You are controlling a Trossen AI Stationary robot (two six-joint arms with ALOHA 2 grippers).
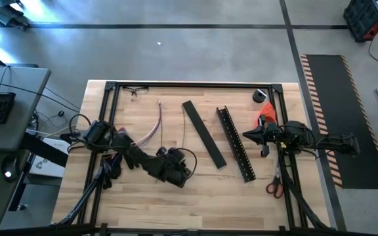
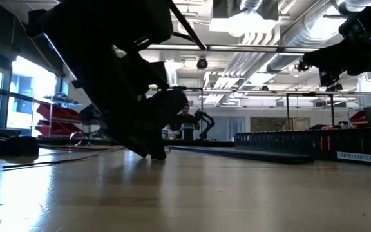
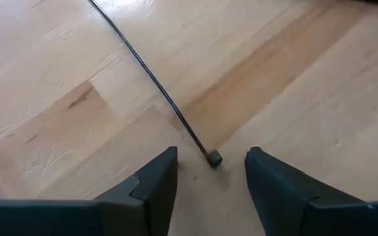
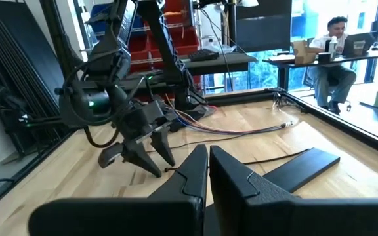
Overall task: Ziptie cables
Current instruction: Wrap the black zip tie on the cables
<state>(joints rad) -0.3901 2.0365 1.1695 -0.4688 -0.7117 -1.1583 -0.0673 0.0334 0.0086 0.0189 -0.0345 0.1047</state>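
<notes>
A thin black zip tie lies flat on the wooden table, its small square head toward my left gripper. That gripper is open and slants down at the table, one finger on each side of the head without touching it; the right wrist view shows it too. The cables, a loose purple and whitish bundle, lie on the table beyond it toward the far left. My right gripper is shut and empty, held level above the table's right side.
A flat black strip and a long black slotted channel bar lie slantwise mid-table. Red-handled scissors lie near the right frame rail. A black frame borders the table. A person sits at a desk beyond it.
</notes>
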